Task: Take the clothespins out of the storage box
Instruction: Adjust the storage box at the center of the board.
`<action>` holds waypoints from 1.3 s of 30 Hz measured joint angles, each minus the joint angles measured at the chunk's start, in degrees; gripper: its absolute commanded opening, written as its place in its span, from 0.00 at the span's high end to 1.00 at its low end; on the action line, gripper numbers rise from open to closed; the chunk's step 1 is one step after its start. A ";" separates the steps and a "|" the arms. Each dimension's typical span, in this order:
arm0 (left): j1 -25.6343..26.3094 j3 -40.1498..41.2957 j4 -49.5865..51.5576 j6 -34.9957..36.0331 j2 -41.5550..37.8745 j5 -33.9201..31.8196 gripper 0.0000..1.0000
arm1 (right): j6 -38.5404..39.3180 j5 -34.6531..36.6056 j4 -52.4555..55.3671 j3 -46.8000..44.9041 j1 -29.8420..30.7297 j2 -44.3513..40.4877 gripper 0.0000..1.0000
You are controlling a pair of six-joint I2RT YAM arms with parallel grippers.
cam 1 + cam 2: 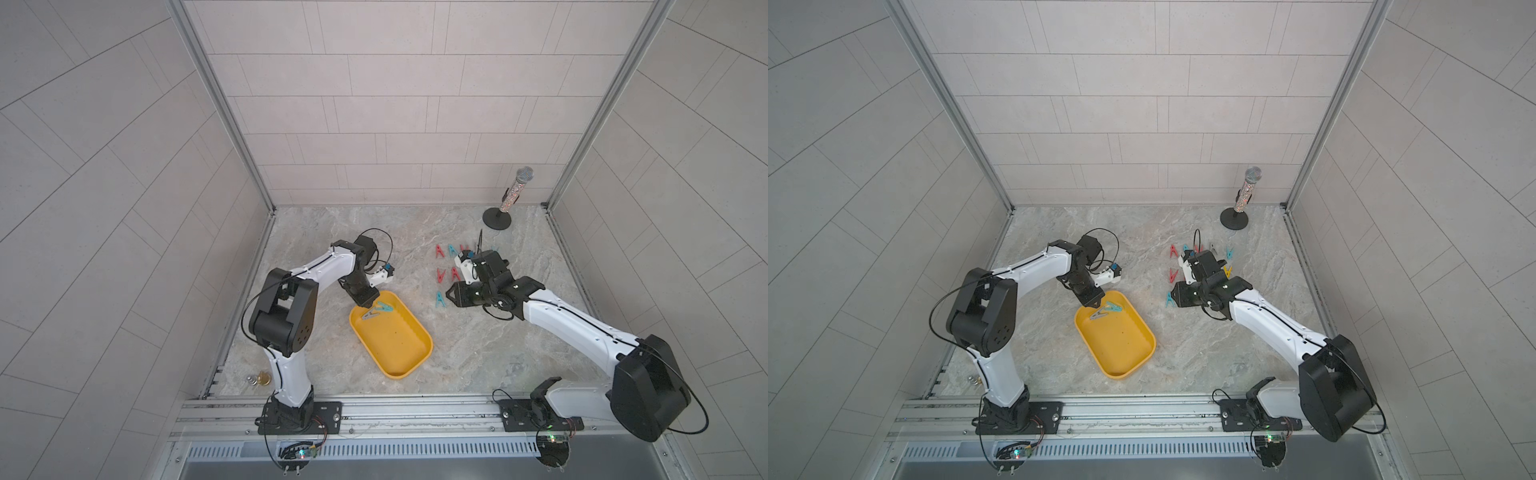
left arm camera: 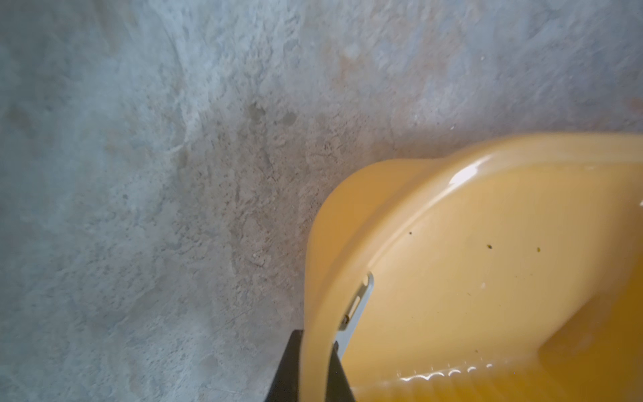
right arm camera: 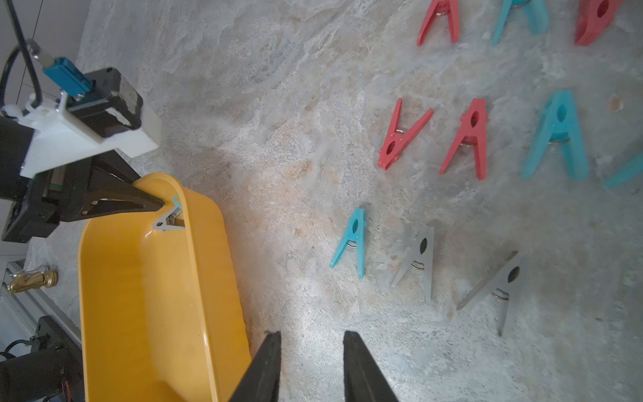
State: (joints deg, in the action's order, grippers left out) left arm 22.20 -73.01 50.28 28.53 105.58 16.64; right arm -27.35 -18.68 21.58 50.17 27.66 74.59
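1. Yellow storage box [image 1: 395,345] on the marbled table [image 1: 332,232], in a top view: left gripper [image 1: 368,305] at its far corner. A teal clothespin [image 1: 384,308] and a grey clothespin [image 1: 368,316] lie inside, just beside the tips.
2. Left wrist: fingers [image 2: 288,372] clamped across the box rim, one each side.
3. Right wrist: right gripper [image 3: 313,336] jaws apart, empty, over the table between the box and loose red, teal and grey pegs [image 3: 556,130].

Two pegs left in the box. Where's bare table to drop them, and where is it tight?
Free: the strip between the storage box and the lone teal clothespin; the near table between the box and the right arm's base; the far stretch left of the microphone stand. Crowded: the clothespin rows beside the right gripper.
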 measured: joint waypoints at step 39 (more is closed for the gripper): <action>-28.72 6.16 -2.64 -16.39 -23.69 4.33 0.25 | 13.07 6.23 3.39 24.65 26.14 25.73 0.66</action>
State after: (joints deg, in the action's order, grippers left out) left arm -6.52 -66.85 47.64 12.14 81.89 20.97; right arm -14.28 -12.45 24.97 74.83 53.80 100.31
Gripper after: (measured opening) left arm 0.745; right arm 0.347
